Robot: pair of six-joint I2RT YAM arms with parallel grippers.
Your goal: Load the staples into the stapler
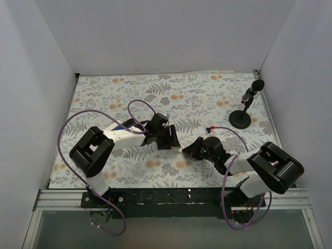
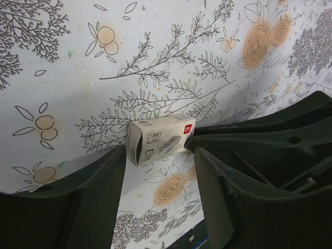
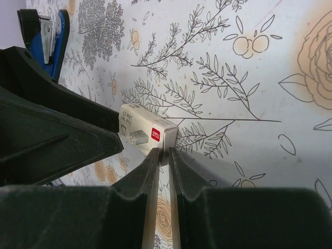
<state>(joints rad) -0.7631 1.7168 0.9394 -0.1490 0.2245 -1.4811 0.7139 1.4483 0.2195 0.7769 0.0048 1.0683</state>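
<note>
A small white box of staples (image 2: 161, 139) is seen held by the right claw just over the flowered counter (image 1: 207, 93), near the middle and a little toward the near edge. "No.0012" can be read on its side. A line above it is in Chinese characters. A red mark with tiny white letters is printed at one end, and it cannot be read. A small drawing of staples is also printed there.

The left claw (image 2: 161, 155) is spread wide, with the box just ahead of its two black fingers. The right claw (image 3: 162, 151) is pressed almost together, with only a thin slit left. One end of the box looks pinched between its tips. The two claws are met tip to tip at the box.

The blue stapler (image 3: 46, 33) is found on the left part of the counter, beside the left arm and well apart from the box. Silver metal is seen between its blue parts.

White walls are set on three sides of the counter. A black microphone stand (image 1: 241, 116) is placed near the far right corner. Much bare counter is seen on the far side.
</note>
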